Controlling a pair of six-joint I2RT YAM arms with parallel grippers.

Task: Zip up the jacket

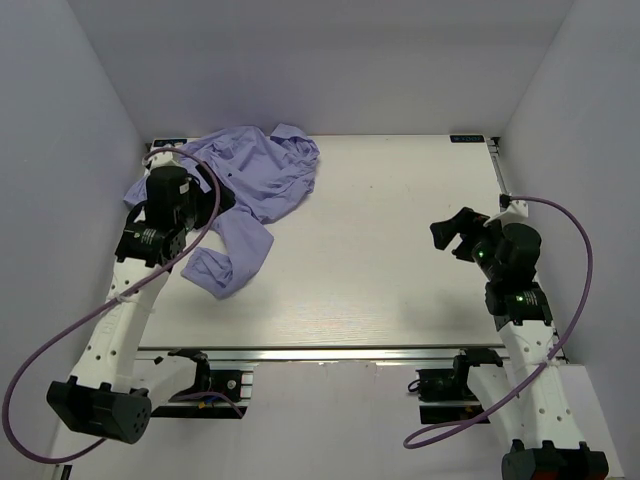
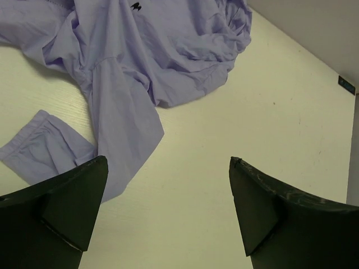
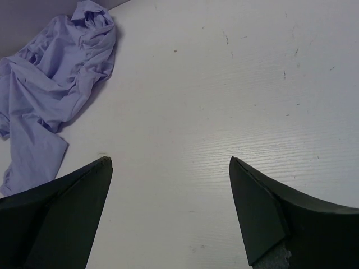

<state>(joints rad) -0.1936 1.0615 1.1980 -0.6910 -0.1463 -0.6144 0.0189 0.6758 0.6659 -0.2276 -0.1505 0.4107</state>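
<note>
The lavender jacket (image 1: 262, 180) lies crumpled at the far left of the white table (image 1: 400, 220), with one sleeve (image 1: 232, 262) trailing toward the near side. No zipper shows. My left gripper (image 1: 212, 196) is open and empty, hovering over the jacket's left part. In the left wrist view (image 2: 168, 162) its fingers frame bare table, with the jacket (image 2: 146, 50) ahead and a sleeve cuff (image 2: 39, 148) at the left. My right gripper (image 1: 452, 236) is open and empty over the right side of the table, far from the jacket. The right wrist view (image 3: 170, 159) shows the jacket (image 3: 56, 73) at the far left.
White walls enclose the table on the left, back and right. The table's metal front rail (image 1: 320, 353) runs along the near edge. Purple cables (image 1: 580, 290) loop from both arms.
</note>
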